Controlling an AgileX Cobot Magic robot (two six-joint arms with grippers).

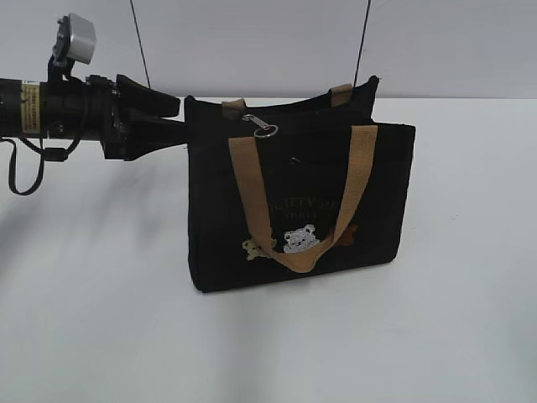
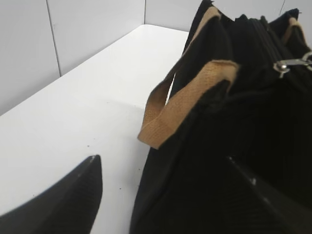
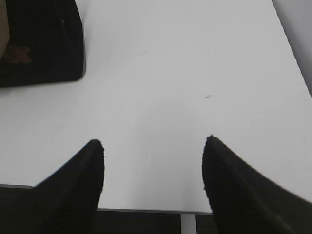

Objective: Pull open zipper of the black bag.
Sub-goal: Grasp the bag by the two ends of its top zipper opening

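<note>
Currently I have the left tool (image 1: pixel 178 124) spread around the black bag's (image 1: pixel 302 201) left end at upper left of the frame, jaws not clamped, I judge to brace it. The zipper's silver pull (image 1: pixel 262 126) lies at top centre, left of the middle. My right tool (image 3: pixel 153 165) hangs released over bare counter (image 3: pixel 195 73). A tan handle (image 1: pixel 302 201) droops nearby, possibly obstructing.

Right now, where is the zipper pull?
In the exterior view the silver pull lies on the bag's top edge, left of centre, beside the near handle's left strap and just right of the left tool.
</note>
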